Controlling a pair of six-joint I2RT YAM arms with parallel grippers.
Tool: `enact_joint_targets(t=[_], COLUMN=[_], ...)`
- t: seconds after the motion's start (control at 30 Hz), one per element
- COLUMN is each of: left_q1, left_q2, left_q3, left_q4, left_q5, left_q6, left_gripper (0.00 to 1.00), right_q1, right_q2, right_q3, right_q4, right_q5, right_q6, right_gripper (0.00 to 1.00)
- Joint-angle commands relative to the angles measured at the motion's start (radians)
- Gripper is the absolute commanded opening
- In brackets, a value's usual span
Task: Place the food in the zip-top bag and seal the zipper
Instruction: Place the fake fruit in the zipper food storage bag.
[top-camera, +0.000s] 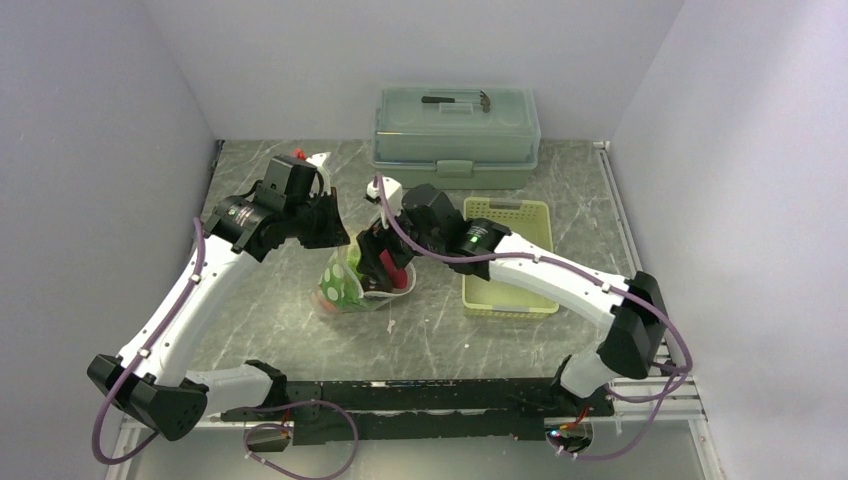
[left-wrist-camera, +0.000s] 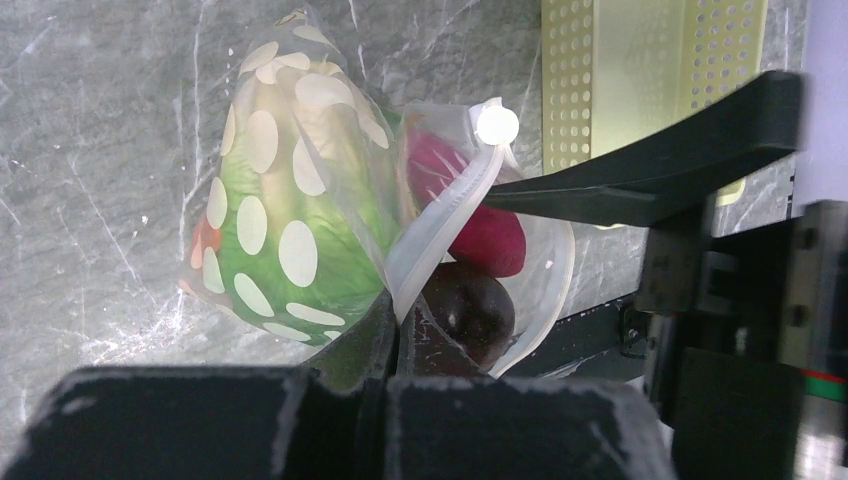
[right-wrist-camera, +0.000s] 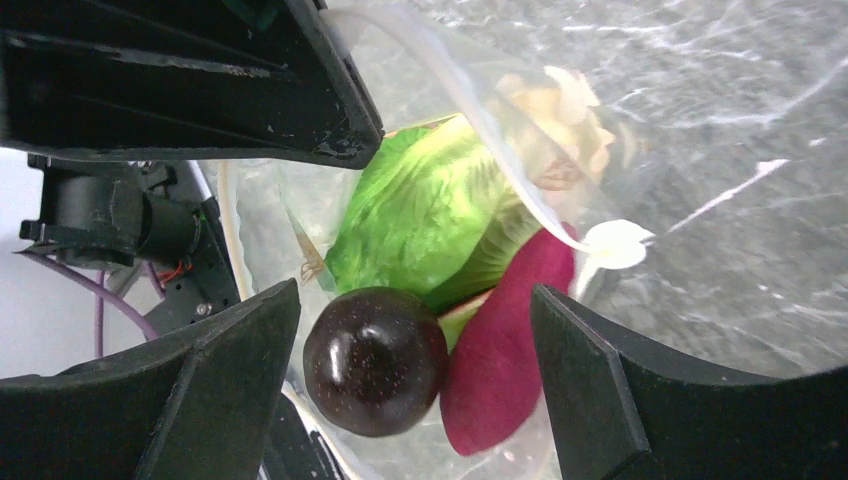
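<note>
One bag (left-wrist-camera: 300, 120) in clamped left tool (left-wrist-camera: 392, 330), one lettuce (right-wrist-camera: 420, 220), one root (right-wrist-camera: 500, 340), one dark piece (right-wrist-camera: 375, 360); right tool (right-wrist-camera: 415, 300) apart

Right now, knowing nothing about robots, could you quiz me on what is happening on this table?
1. Fill in: between the open right tool's fingers show a dark round piece and a magenta ____.
2. Which tool pinches the bag's edge? A. left tool B. right tool C. neither
3. True or false: the bag is sealed shut.
Key: 1 root. 2 A. 3 false, its mouth gapes open.
</note>
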Motion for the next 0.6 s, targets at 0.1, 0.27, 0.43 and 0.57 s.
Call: enact_joint_targets(t=[0.1, 0.27, 0.43, 0.57], left_q1=[0.003, 0.003, 0.004, 0.003], left_q2=[-0.017, -0.005, 0.006, 0.014], left_q3=[0.012, 0.023, 0.030, 0.038], left_q4=[0.047, 0.047, 0.048, 0.048], left_q5=[0.018, 0.018, 0.018, 0.018], left_q6=[-0.017, -0.014, -0.013, -0.011], left_gripper=[0.00, 0.00, 0.00, 0.00], right_q1=[0.003, 0.000, -0.013, -0.017], right_q2=[-0.101, -0.091, -0.106, -0.101], right_q3=[0.076, 0.088, 0.031, -0.005], right_q4=[-0.109, -0.221, -0.235, -0.242], right_q5=[0.257, 0.373, 0.382, 0.360], right_q6=[0.041, 0.130, 0.214, 0.269], right_gripper=[0.86, 0.79, 0.71, 0.63])
